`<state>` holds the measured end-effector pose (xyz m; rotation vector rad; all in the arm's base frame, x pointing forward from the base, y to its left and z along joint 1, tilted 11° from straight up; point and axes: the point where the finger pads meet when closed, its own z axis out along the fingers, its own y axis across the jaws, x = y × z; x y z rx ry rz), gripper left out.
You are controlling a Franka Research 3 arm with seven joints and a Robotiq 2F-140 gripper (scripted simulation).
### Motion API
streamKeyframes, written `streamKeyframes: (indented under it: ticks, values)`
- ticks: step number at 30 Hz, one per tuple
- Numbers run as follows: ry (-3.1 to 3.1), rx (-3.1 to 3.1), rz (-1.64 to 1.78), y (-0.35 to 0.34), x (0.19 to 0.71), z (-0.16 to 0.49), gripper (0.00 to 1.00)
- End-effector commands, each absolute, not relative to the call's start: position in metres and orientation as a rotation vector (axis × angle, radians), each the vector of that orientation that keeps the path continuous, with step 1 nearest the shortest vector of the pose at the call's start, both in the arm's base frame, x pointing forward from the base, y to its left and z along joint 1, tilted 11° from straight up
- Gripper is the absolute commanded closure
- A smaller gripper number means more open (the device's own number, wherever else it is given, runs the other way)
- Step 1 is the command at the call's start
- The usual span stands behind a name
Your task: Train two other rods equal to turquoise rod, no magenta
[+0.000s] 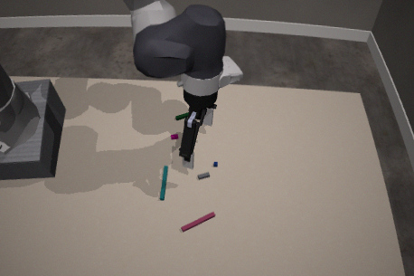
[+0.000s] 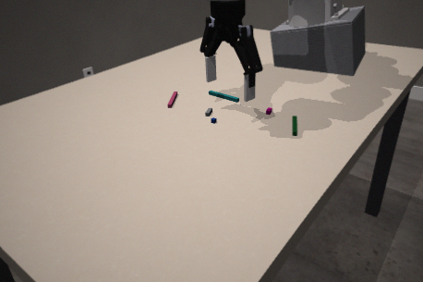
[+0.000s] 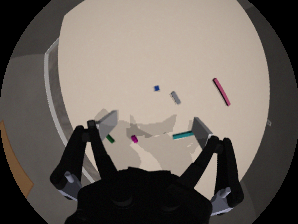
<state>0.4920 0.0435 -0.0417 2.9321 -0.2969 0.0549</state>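
Observation:
My gripper (image 2: 230, 79) is open and empty and hangs above the table. It also shows in the top view (image 1: 189, 147) and in the wrist view (image 3: 154, 125). The long turquoise rod (image 2: 223, 96) lies below it, near one finger. The short magenta rod (image 2: 269, 111) and the green rod (image 2: 295, 126) lie to the other side. The grey rod (image 2: 209, 112) and the tiny blue rod (image 2: 213, 120) lie close together in front of the turquoise rod. The pink rod (image 2: 172, 99) lies apart, farther out. All rods lie flat and separate from each other.
The robot's grey base block (image 2: 319, 42) stands at the back of the table, beyond the rods. The table's edge runs close to the green rod's side (image 2: 369, 149).

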Motion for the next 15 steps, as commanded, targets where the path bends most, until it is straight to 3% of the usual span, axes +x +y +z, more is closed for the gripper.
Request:
streamKeyframes:
  ticks: [1,15]
  values:
    - [-0.540,2.890,0.080,0.042,0.494,-0.041,0.00]
    - [-0.915,2.807,0.121,0.040,0.505,-0.037,0.00]
